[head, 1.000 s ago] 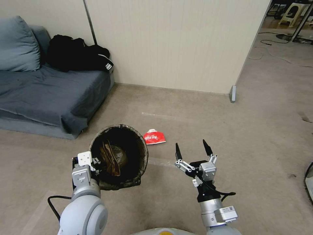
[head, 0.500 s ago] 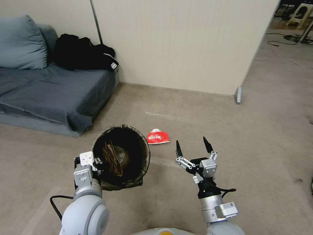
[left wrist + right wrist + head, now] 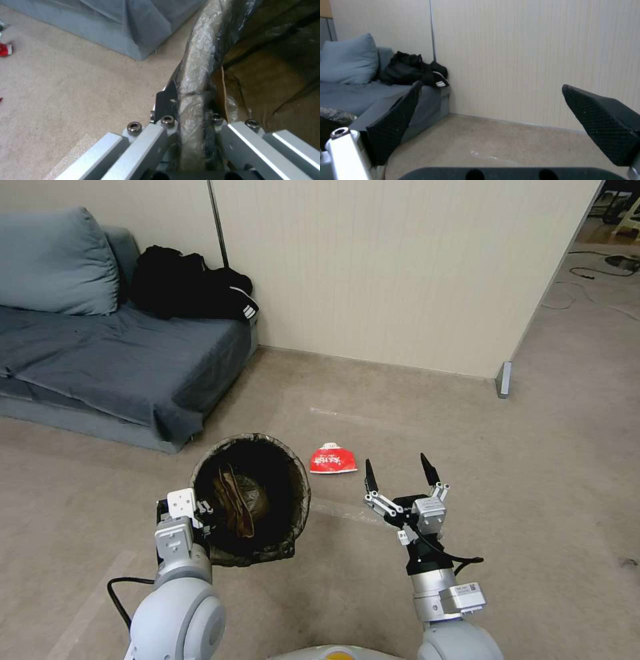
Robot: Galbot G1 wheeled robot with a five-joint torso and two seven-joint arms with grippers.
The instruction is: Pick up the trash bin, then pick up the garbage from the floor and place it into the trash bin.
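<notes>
While clamped on the trash bin point(image 3: 250, 500), left end effector point(image 3: 200, 511); red wrapper point(image 3: 333, 459) just left of wide-open right end effector point(image 3: 400, 478).

On my left the trash bin point(image 3: 251, 500) hangs off the floor from the left gripper point(image 3: 200, 511), a wrapper point(image 3: 333, 460) lies on the floor just right of it, to the left of my right gripper point(image 3: 399, 480), with the sofa point(image 3: 113, 360) far left against the wall point(image 3: 400, 267).
</notes>
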